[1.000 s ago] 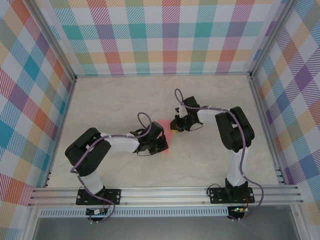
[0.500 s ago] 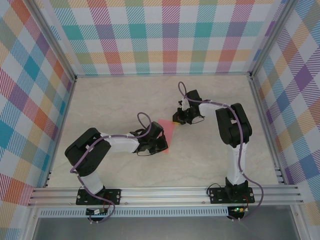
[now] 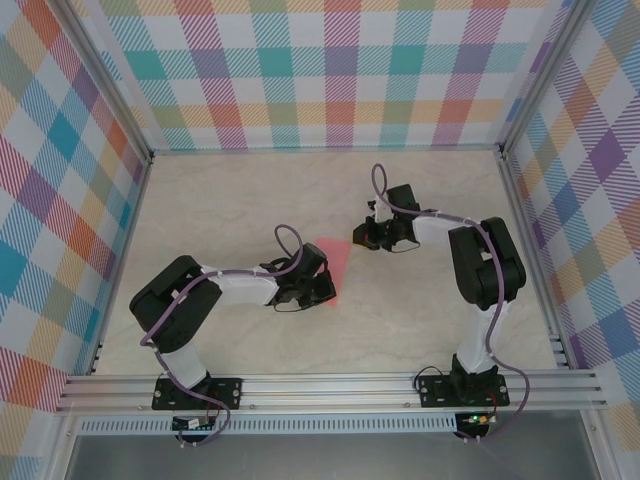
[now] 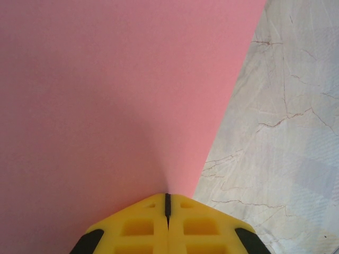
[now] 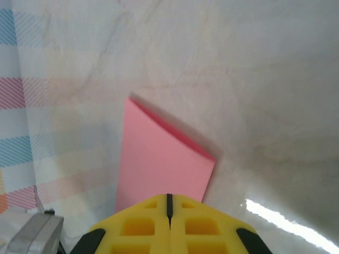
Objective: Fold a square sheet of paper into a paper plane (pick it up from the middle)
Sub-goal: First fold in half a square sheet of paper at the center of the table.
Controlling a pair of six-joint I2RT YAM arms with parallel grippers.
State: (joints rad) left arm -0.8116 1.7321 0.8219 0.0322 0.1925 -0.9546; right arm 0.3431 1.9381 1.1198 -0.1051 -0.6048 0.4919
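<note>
The square sheet of paper [image 3: 337,262] lies folded into a narrow salmon-pink strip in the middle of the table. My left gripper [image 3: 326,290] is shut, and its yellow fingertips [image 4: 153,211] rest on the strip's near end. In the left wrist view the pink paper [image 4: 106,95] spreads out flat ahead of the tips. My right gripper [image 3: 362,235] is shut too and hangs just right of the strip's far end, apart from it. From the right wrist the paper [image 5: 159,159] shows a top layer with a darker edge of the lower layer beyond it.
The pale marble-patterned table [image 3: 230,200] is walled by plaid panels [image 3: 330,80] at the back and both sides. An aluminium rail [image 3: 330,385] with the arm bases runs along the near edge.
My right gripper has drawn back to the right and slightly away from the paper, uncovering more of the strip. The left arm and the paper have stayed put.
</note>
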